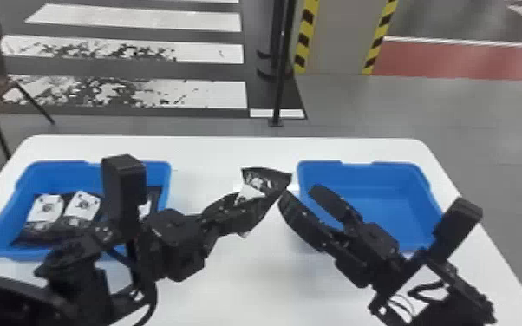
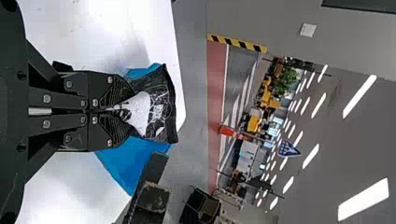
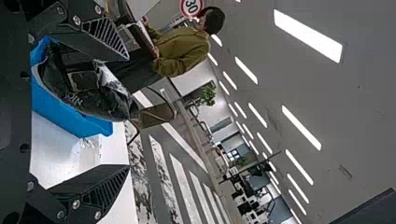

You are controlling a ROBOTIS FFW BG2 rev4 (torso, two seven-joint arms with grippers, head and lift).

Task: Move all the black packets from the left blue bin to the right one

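Left gripper (image 1: 253, 204) clamps a black packet (image 1: 269, 177), free end poking past its tips towards the right bin (image 1: 403, 208) (long axis? can't tell). Right gripper (image 1: 300, 195) gapes!

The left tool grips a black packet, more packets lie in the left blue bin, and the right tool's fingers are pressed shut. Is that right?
Not quite: the right tool has its fingers spread apart, as the right wrist view shows. The left tool does grip a black packet, and more packets lie in the left blue bin.

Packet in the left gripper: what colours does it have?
The packet is black with a white patch and white markings, best in the left wrist view.
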